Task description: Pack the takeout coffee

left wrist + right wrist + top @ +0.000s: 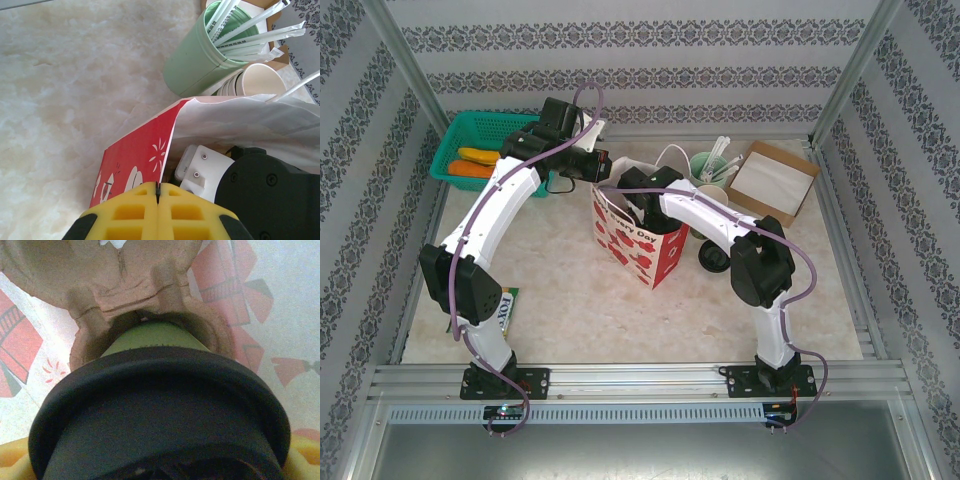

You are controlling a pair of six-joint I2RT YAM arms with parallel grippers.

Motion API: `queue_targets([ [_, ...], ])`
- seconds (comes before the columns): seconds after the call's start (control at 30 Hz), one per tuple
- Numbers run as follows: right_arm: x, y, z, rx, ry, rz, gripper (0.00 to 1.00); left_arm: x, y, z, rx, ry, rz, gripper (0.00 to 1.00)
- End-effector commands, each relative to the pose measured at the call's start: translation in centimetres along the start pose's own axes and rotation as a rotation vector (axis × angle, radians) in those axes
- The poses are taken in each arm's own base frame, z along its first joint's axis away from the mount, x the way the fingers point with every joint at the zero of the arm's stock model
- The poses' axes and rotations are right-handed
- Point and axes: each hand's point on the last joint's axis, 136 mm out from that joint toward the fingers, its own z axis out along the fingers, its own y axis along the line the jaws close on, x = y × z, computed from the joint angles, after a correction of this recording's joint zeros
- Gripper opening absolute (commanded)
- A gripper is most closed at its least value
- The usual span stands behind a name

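A pale, marble-patterned surface [570,300] is seen from above, enclosed by walls [640,40] papered in grey floral bands and framed by aluminium rails [640,378]. A green basket [470,125] holding orange and yellow items is set in the far left corner. A mint cup of wrapped utensils [710,168] and an open cardboard box [775,180] are placed at the far right. A stack of cream cups [260,80] is seen just beside the mint cup from the left wrist. A green-and-yellow packet [507,308] lies near the left arm's base, and a round black object [712,258] rests on the surface just right of the bag.

A red-and-white paper bag [645,250] stands upright in the middle of the surface. Its upper edge is pinched between the closed fingers of the left gripper [157,192].

The coffee cup [155,405] is inside the bag, its green body seated in a socket of a brown pulp tray [130,290]. Its black lid is spanned by the right gripper [159,455], with yellow fingers [307,452] set wide at either side. The cup appears to be gripped, though contact is hard to judge at such close range.
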Motion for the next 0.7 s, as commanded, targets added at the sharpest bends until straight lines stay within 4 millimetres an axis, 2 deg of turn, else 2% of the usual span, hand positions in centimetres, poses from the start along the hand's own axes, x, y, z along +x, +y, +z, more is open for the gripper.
queue_targets([
  [0.0, 4.5, 0.9, 9.3, -0.032, 0.291, 0.036, 0.52, -0.5, -0.9, -0.3, 0.026, -0.008, 0.007, 0.00],
  [0.67, 4.3, 0.8, 10.8, -0.032, 0.278, 0.059, 0.53, -0.4, -1.0, -0.2, 0.036, -0.008, 0.001, 0.00],
])
